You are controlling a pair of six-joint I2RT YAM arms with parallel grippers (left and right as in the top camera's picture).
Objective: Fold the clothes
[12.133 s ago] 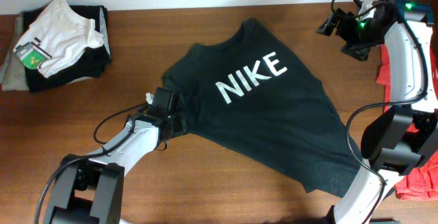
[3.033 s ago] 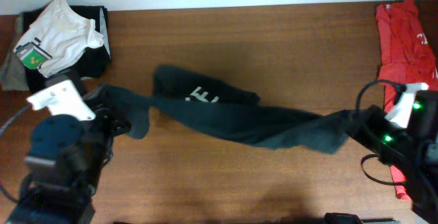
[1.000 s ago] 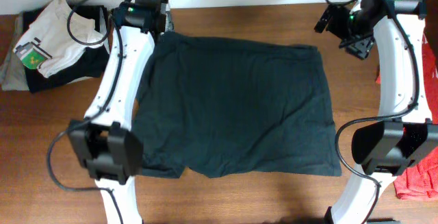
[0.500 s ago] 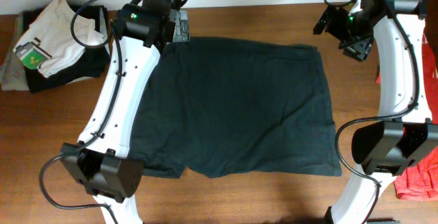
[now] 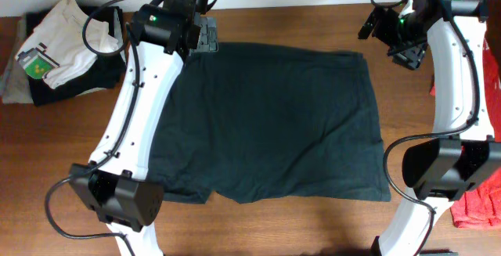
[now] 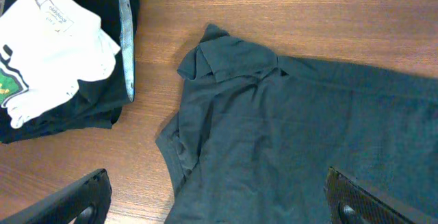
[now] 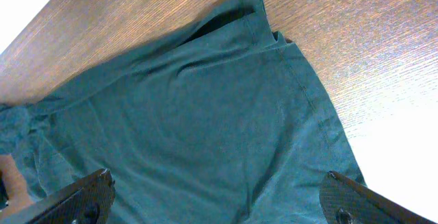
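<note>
Black T-shirt [image 5: 274,123], bunched like a rope three seconds ago, now lies spread flat on the bench [image 5: 313,225]; left tool [image 5: 205,34] and right tool [image 5: 403,48] gape, released, near its far corners.

T-shirt [image 5: 274,123] at centre, folded pile [image 5: 63,48] left, garment [image 5: 474,210] right

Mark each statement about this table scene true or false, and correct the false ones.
1. The shirt lies spread out on the table. True.
2. White lettering shows on it. False: only plain dark cloth shows.
3. The left gripper and right gripper are open. True.
4. The red garment lies left of the shirt. False: it lies right of it.
5. A white garment tops the pile. True.
</note>
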